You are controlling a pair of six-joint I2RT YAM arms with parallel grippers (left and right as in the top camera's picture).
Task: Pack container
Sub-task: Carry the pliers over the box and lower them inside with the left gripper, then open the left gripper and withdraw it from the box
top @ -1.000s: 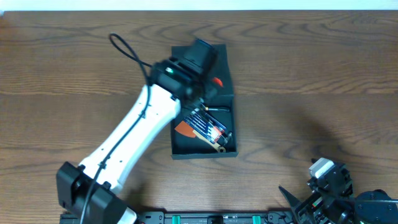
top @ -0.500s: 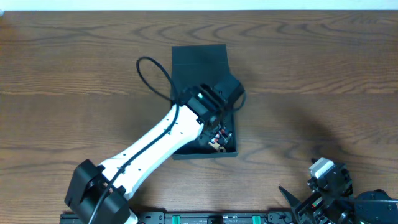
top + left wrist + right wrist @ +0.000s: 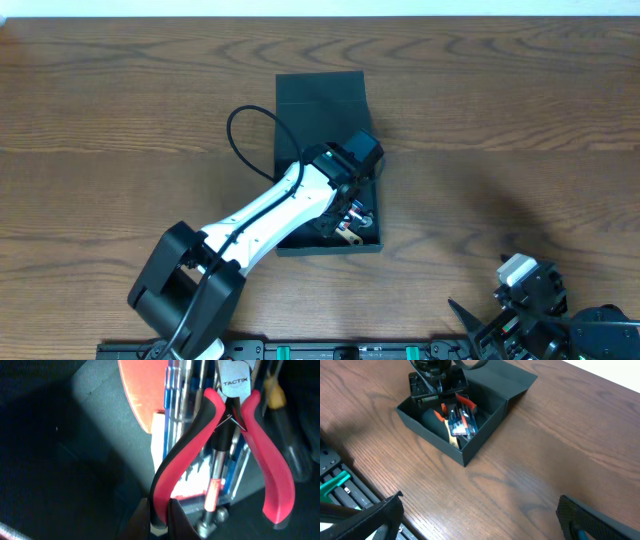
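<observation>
Change: the left arm (image 3: 270,205) has swung off the far end of the container (image 3: 330,248) and come down over its middle; the lid flap (image 3: 318,100), covered a moment ago, now shows in full and lies open
Left gripper: the left gripper (image 3: 160,510) remains closed tight on one red-and-black handle of the pliers (image 3: 260,460); the pliers lie head away from the camera across the other tools
Right gripper: the right gripper (image 3: 480,505) is parked at the near right of the surface (image 3: 500,120), well apart from the container; its jaws stand wide and hold nothing; it has not moved
Container: it sits mid-surface, open, with the flap folded away on the far side
Meaning for the task: the pliers seem to have arrived inside; likely only letting go and pulling clear remain for this item; the flap is not yet closed
Contents: an orange piece (image 3: 140,395) and blue-shafted tools (image 3: 172,395) lie under the pliers
Hidden: from overhead the arm covers most of the container's inside; whether the pliers rest fully on the pile or hang from the grip cannot be told
Cut off: the pliers' jaw tips run out of the wrist view; the dark tools at its right edge are too blurred to name
</observation>
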